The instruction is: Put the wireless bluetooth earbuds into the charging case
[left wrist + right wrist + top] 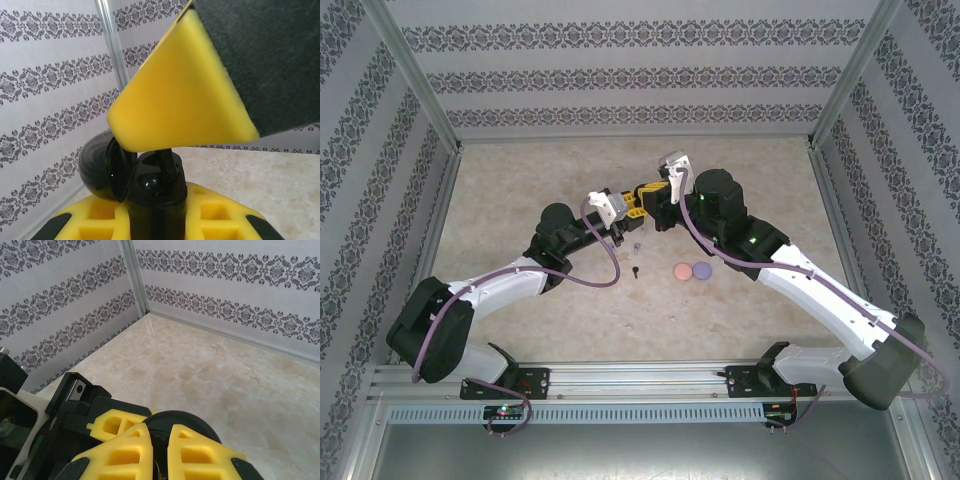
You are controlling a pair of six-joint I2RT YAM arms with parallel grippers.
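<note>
The black charging case [157,205] stands upright with my left gripper [157,217] shut on its body, its lid [100,170] swung open to the left. My right gripper [159,432] hangs directly over the case [182,421], jaws nearly together on a black earbud. That earbud's thin stem [169,157] runs from the right gripper's yellow finger [185,95] down into the case's well. In the top view both grippers, left [620,212] and right [653,195], meet above mid-table. A loose black earbud [636,270] and a purple earbud [636,245] lie on the table below them.
A pink round disc [681,271] and a purple round disc [701,269] lie side by side on the beige table [520,190], between the two arms. Patterned walls and metal corner posts [425,90] enclose the table on three sides.
</note>
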